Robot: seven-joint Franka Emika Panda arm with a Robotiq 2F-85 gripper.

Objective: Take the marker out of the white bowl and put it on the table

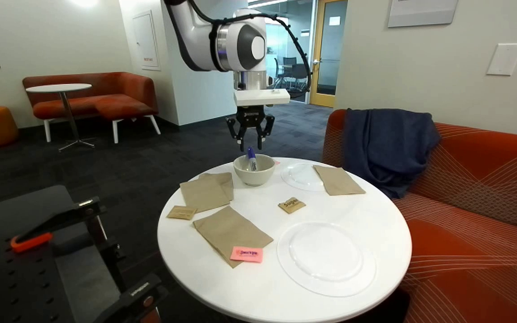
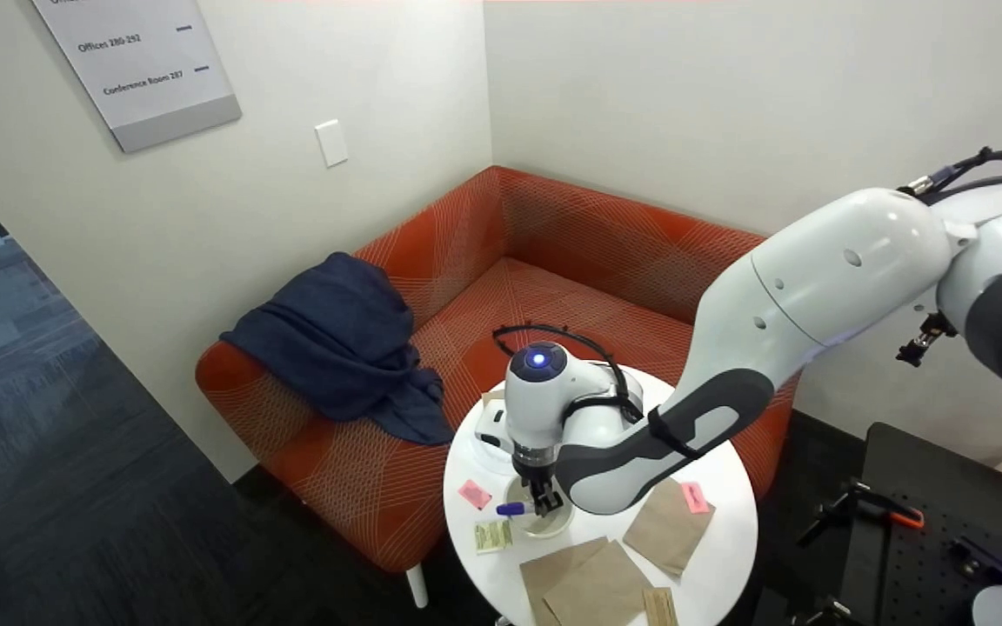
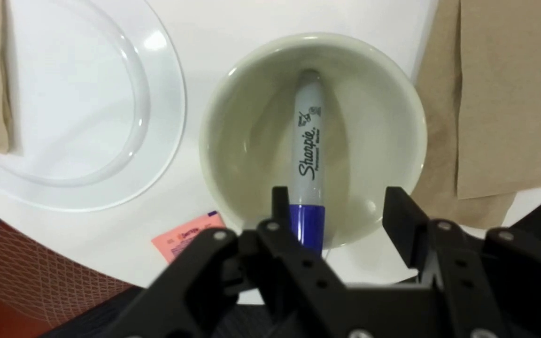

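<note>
Beside a red sofa (image 1: 474, 220), the white table (image 1: 254, 289) stands beneath the gripper (image 1: 250, 144), jaws apart.

In the wrist view, the black two-fingered gripper (image 3: 336, 197) partly hides the slim blue-capped grey marker (image 3: 307, 159) and the pink paper packet (image 3: 185, 234); the left edge crops the round clear plate (image 3: 165, 96)

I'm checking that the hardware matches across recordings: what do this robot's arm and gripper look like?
The arm is white and rounded, with dark grey panels, black straps and a looping black cable. A blue light glows on a dark, round cap. The gripper is black, with slim, jointed fingers, below a flat white block.
</note>
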